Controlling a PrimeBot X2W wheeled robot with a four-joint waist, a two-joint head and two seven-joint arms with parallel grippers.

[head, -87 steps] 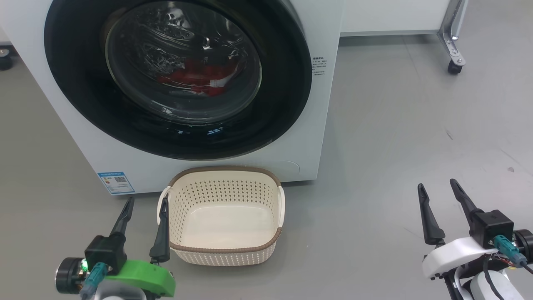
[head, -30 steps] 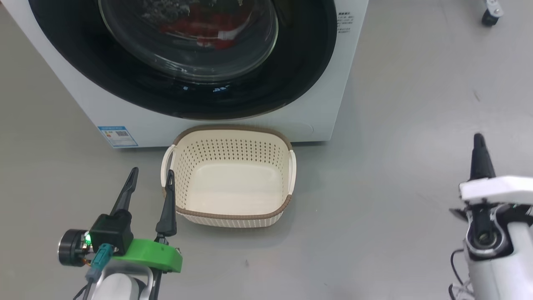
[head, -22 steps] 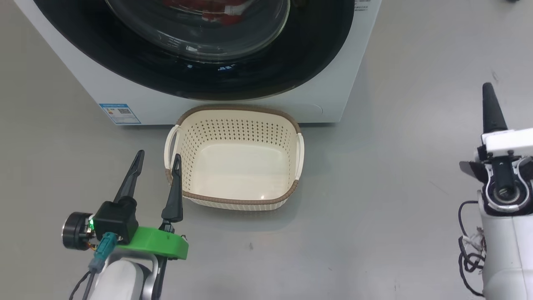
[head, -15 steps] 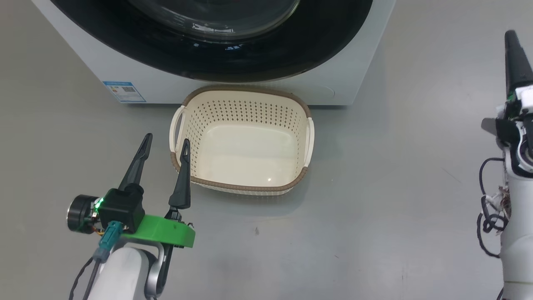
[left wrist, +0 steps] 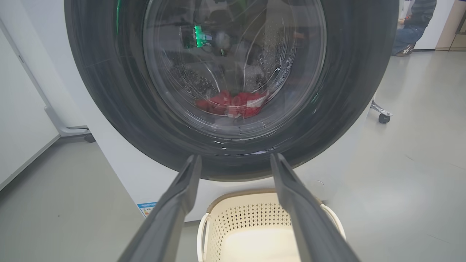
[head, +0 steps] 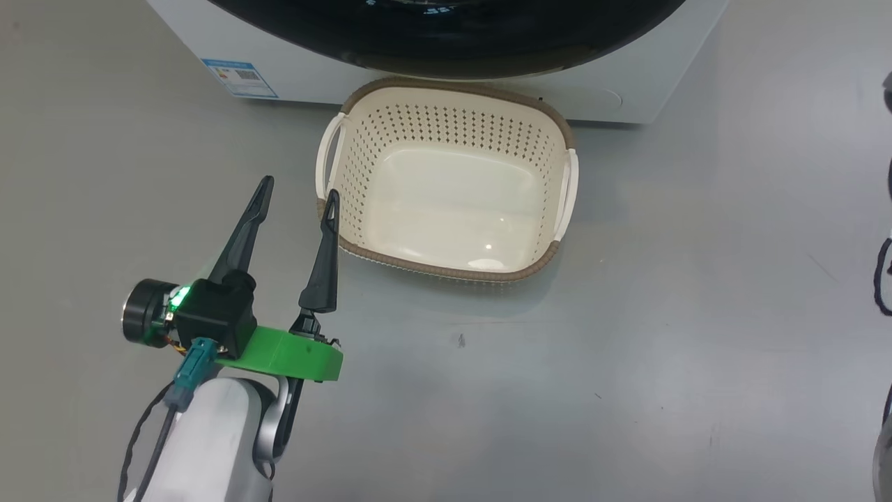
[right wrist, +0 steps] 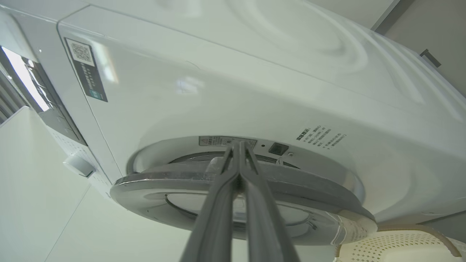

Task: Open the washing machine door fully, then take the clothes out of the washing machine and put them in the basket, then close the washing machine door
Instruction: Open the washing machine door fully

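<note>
The white washing machine (head: 306,77) stands at the top of the head view, with the lower edge of its black washing machine door (head: 453,42) showing. The cream basket (head: 446,268) sits empty on the floor right in front of it. My left gripper (head: 300,187) is open and empty, its right finger just outside the basket's left near corner. The left wrist view shows the door (left wrist: 109,91) with the red clothes (left wrist: 236,103) behind its glass. My right gripper (right wrist: 238,143) is shut, its tips over the door's rim (right wrist: 309,196) at the gap to the machine front (right wrist: 218,91).
Grey floor lies open on both sides of the basket. A blue label (head: 239,75) marks the machine's lower left. In the left wrist view a person (left wrist: 415,22) is at the far right, behind a caster (left wrist: 382,116) on a frame.
The head camera has tilted down, so the machine slid up the picture. My right gripper, shut, rose up the right edge and left that view. The left gripper stayed open beside the basket.
</note>
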